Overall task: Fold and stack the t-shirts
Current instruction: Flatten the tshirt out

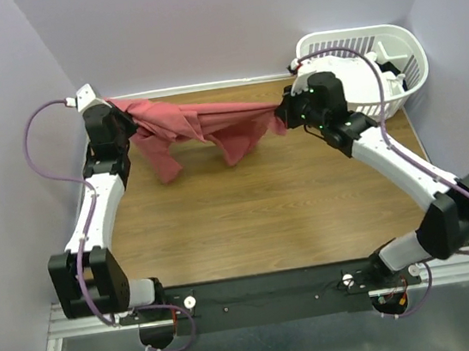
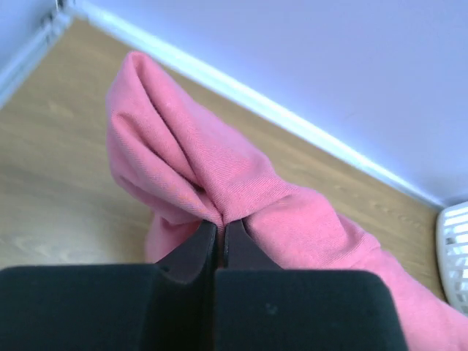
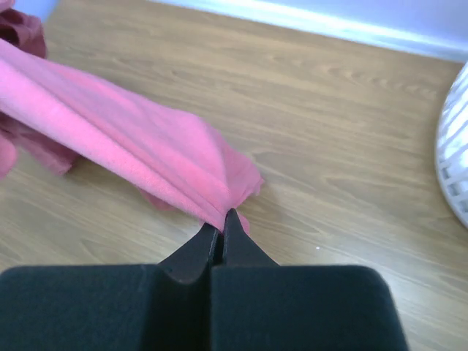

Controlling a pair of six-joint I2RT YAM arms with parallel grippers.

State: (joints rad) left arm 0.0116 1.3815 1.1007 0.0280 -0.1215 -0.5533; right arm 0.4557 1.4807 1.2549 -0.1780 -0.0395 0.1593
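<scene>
The coral-red t-shirt [image 1: 202,126] hangs stretched between my two grippers above the far part of the wooden table, its lower folds drooping to the surface. My left gripper [image 1: 126,120] is shut on its left end; the left wrist view shows the cloth [image 2: 219,168] bunched at the gripper [image 2: 219,228]. My right gripper [image 1: 282,113] is shut on the right end; the right wrist view shows the cloth [image 3: 139,146] pinched at the gripper [image 3: 221,218]. White fabric lies inside the basket; I cannot tell whether it is shirts.
A white slatted laundry basket [image 1: 398,41] stands at the far right corner, just behind my right wrist, and its edge shows in the right wrist view [image 3: 455,153]. Lilac walls enclose the table at the back and both sides.
</scene>
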